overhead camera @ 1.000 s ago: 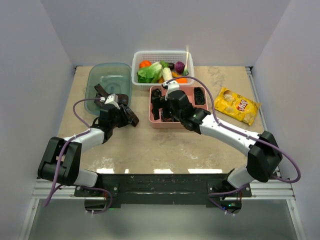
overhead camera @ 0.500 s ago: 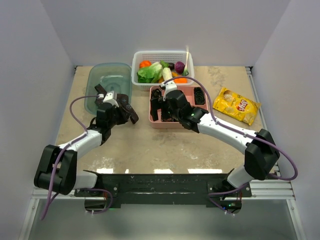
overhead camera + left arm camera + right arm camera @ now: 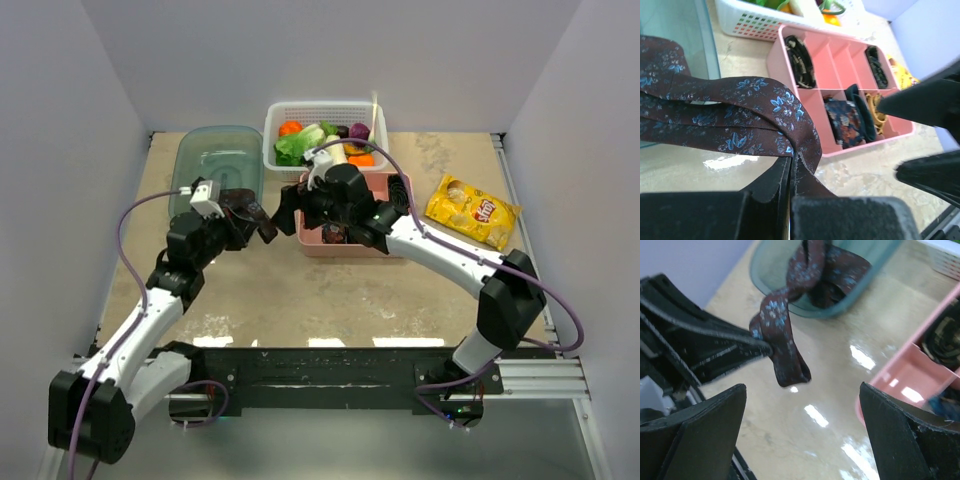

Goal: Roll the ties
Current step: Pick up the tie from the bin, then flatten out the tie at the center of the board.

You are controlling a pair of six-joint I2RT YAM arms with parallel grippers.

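Note:
A dark maroon tie with small blue flowers trails out of the teal bin. Its folded end is pinched in my left gripper, which is shut on it just left of the pink tray. In the top view the left gripper holds the tie above the table. My right gripper stands wide open, facing the hanging fold of the tie with nothing between its fingers. Rolled ties fill several compartments of the tray.
A white basket of vegetables stands behind the pink tray. A yellow chip bag lies at the right. The right gripper hovers between the bin and the tray, close to the left one.
My left gripper has shut on the tie's end and carried it up. My right gripper has swung left from over the tray toward the tie, still open.

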